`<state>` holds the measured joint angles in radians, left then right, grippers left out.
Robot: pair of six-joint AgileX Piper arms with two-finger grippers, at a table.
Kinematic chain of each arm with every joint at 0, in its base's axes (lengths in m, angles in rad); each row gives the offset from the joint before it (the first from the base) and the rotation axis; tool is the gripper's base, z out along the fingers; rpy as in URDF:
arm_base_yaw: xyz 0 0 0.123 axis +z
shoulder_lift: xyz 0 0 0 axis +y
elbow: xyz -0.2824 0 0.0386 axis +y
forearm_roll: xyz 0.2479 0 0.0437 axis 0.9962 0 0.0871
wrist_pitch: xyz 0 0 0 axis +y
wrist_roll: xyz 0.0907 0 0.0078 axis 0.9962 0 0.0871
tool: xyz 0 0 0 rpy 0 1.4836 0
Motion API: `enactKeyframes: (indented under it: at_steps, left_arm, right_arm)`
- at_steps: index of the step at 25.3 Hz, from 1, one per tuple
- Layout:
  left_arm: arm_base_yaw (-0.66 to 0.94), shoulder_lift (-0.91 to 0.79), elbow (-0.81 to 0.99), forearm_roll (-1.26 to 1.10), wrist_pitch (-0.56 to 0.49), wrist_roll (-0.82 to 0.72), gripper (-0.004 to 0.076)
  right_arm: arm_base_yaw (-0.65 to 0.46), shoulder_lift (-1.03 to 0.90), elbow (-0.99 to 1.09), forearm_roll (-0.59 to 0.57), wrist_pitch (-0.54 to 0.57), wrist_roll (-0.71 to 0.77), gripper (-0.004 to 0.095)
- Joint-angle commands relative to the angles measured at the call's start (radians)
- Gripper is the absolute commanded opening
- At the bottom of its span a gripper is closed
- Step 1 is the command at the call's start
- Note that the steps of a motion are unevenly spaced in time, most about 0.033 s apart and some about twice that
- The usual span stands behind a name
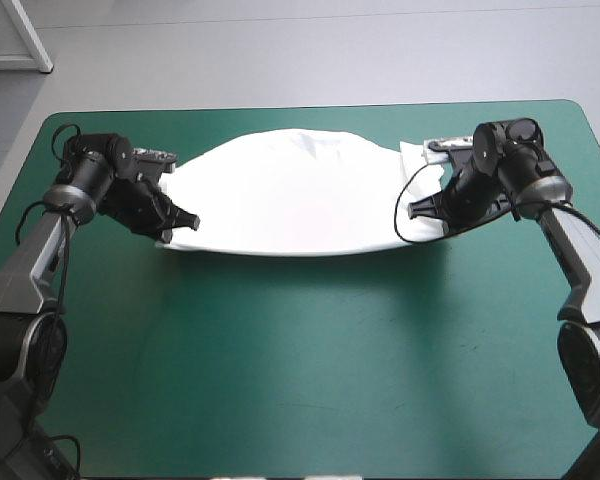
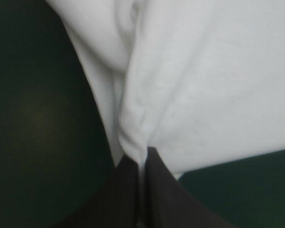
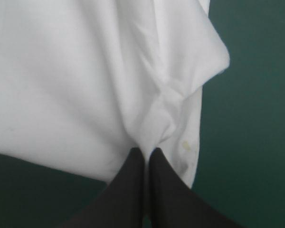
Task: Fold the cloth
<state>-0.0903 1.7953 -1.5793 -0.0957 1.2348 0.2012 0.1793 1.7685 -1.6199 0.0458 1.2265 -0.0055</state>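
Left gripper point(image 1: 191, 221) and right gripper point(image 1: 414, 210) pinch the T-shirt point(image 1: 290, 195) at opposite edges; broad teal-green cover point(image 1: 300, 370) shows nearside.

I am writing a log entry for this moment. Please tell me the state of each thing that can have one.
T-shirt: stretched sideways between both grippers, puckered at each grip.
left gripper: shut on the T-shirt's left end.
right gripper: shut on the T-shirt's right end.
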Motion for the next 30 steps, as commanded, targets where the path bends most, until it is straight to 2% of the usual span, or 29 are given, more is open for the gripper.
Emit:
enactKeyframes:
  at_steps: [1, 4, 7, 8, 9, 11, 14, 15, 17, 26, 30]
  left_arm:
    - [-0.001, -0.147, 0.142, -0.003, 0.051, -0.013, -0.0009]
    - [-0.001, -0.26, 0.331, 0.025, 0.042, -0.028, -0.0009]
    - [-0.001, -0.303, 0.43, 0.032, 0.033, -0.028, -0.0008]
    - [-0.001, -0.303, 0.455, 0.031, 0.033, -0.028, 0.0003]
    - [-0.001, -0.303, 0.473, 0.029, 0.026, -0.023, 0.0036]
    - [-0.001, -0.303, 0.499, 0.024, -0.002, -0.022, 0.0164]
    - [-0.001, -0.303, 0.503, 0.006, -0.006, -0.02, 0.0321]
    - [-0.001, -0.305, 0.499, 0.006, -0.011, -0.02, 0.0371]
    - [-0.001, -0.306, 0.486, 0.005, -0.03, -0.024, 0.0445]
    - [-0.001, -0.366, 0.267, -0.008, -0.005, -0.051, 0.0462]
    - [-0.001, -0.429, 0.185, 0.084, 0.052, -0.088, 0.0462]
  right_arm:
    - [-0.003, -0.119, 0.134, -0.002, -0.009, -0.023, -0.0019]
    - [-0.003, -0.189, 0.355, 0.063, -0.063, -0.061, -0.0019]
    - [-0.003, -0.232, 0.496, 0.131, -0.167, -0.113, -0.0014]
    - [-0.003, -0.239, 0.532, 0.149, -0.205, -0.12, 0.002]
    - [-0.003, -0.243, 0.562, 0.167, -0.237, -0.123, 0.0094]
    - [-0.003, -0.243, 0.587, 0.2, -0.284, -0.13, 0.0342]
    - [-0.003, -0.245, 0.578, 0.205, -0.317, -0.132, 0.0617]
    - [-0.003, -0.245, 0.569, 0.203, -0.32, -0.132, 0.0691]
    - [-0.003, -0.25, 0.531, 0.198, -0.318, -0.132, 0.0776]
    - [-0.003, -0.32, 0.322, 0.163, -0.294, -0.102, 0.0777]
    - [-0.003, -0.365, 0.299, 0.105, -0.283, -0.067, 0.0766]
